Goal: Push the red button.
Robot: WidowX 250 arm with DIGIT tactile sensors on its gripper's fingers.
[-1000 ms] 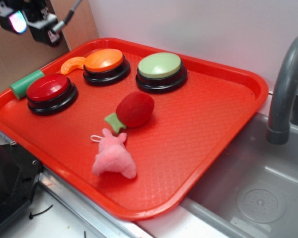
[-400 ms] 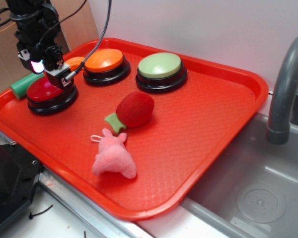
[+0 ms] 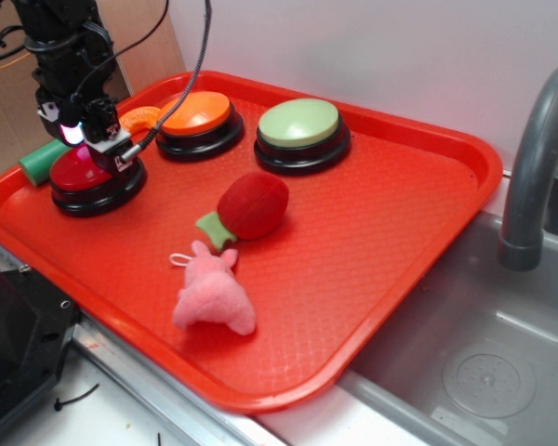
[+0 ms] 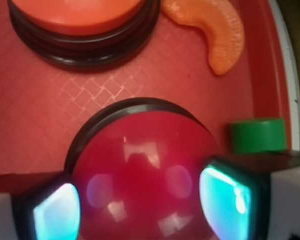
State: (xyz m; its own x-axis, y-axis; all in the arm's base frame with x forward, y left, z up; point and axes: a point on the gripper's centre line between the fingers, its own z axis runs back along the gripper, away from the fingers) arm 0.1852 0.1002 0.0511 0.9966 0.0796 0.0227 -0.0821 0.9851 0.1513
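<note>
— 3 buttons on the tray (image 3: 428, 195); where's the red button (image 3: 79, 177)?

— Front-left corner, right under my gripper (image 3: 86, 139).

— Touching?

— I can't tell. Fingers (image 4: 230, 200) sit apart, open, straddling its dome.

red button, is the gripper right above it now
Yes, the gripper sits directly over the red button, one finger at each side of the dome.

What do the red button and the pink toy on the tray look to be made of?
Red button: likely hard plastic, glossy; its dome mirrors bright highlights, and it sits on a black ringed base.
Pink toy: soft plush fabric, matte and fuzzy at the edges, with a thin loop at one end.
Tray: seemingly molded plastic with a fine cross-hatch texture.
</note>
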